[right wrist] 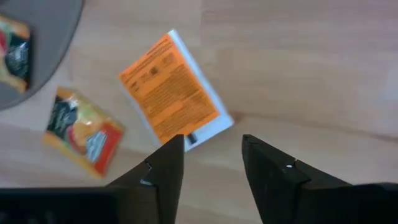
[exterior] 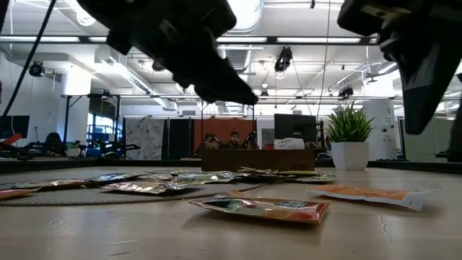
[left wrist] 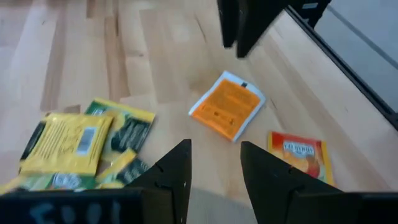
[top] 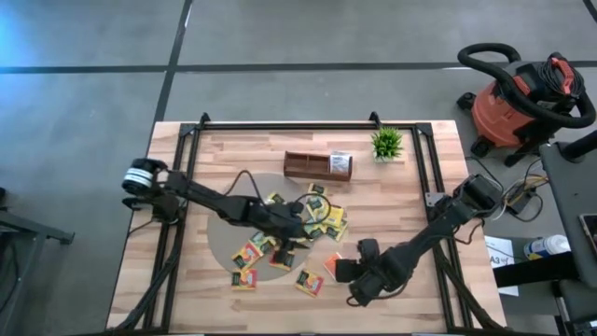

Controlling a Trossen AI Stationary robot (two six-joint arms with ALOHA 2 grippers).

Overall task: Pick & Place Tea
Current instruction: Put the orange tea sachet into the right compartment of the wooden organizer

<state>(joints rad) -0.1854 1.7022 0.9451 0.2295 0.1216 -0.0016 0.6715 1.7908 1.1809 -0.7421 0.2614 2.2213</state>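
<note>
Several tea sachets (top: 322,217), yellow, green and orange-red, lie flat on a grey round mat (top: 222,238) and on the wood around it. An orange sachet with a white edge (right wrist: 171,87) lies flat on the bare wood just off the mat. My right gripper (right wrist: 211,155) hangs open above this sachet's near edge, pointing steeply down and low over the table (exterior: 426,72). My left gripper (left wrist: 214,162) is open over the mat's right part, slanting down toward the orange sachet (left wrist: 227,106), with nothing between its fingers.
A brown wooden tray (top: 317,165) stands at the far middle, with a small potted plant (top: 387,143) to its right. An orange-red sachet (right wrist: 84,130) lies beside the orange one. Yellow and green sachets (left wrist: 68,140) lie close to my left gripper. A black frame (top: 280,126) borders the table.
</note>
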